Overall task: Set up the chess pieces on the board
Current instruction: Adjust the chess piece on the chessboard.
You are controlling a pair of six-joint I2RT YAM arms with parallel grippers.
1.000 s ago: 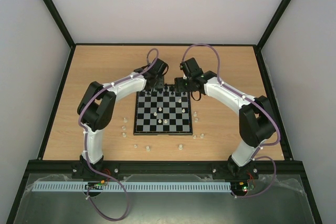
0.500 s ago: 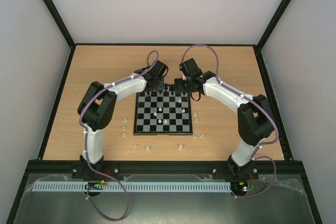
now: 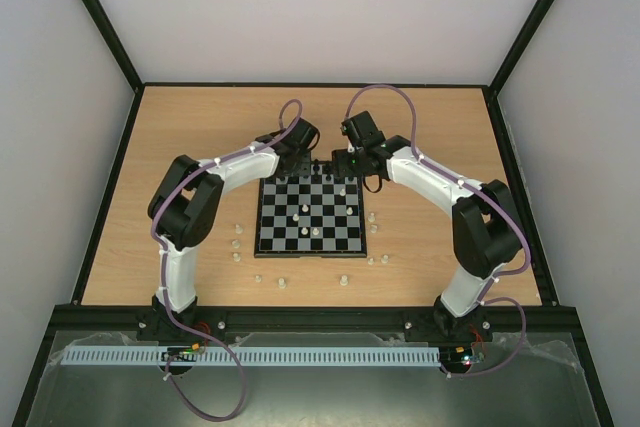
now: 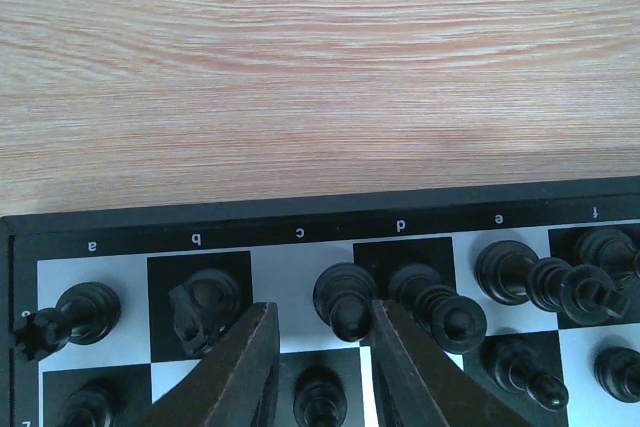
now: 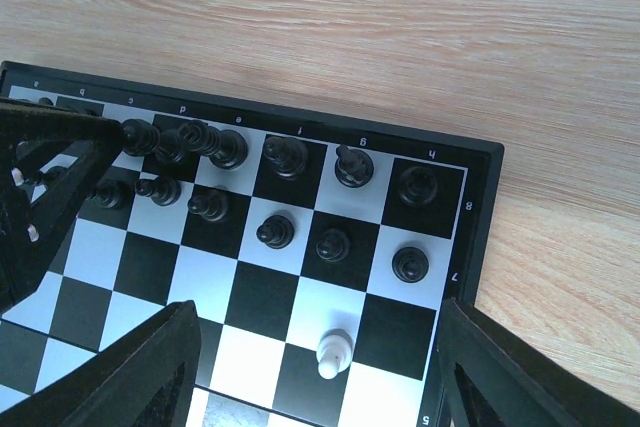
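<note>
left gripper point(image 4: 320, 315) jaws narrow, nothing pinched, tips low over far row of board point(image 4: 250, 234) w/ black chess pieces point(image 4: 345, 297) either side. right gripper point(image 5: 318, 305) wide, empty, above white pawn point(image 5: 334, 352) nr board's right edge.

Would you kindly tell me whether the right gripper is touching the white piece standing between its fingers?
Apart. The right wrist view shows bare board squares between the white piece and each finger of the open right gripper.
</note>
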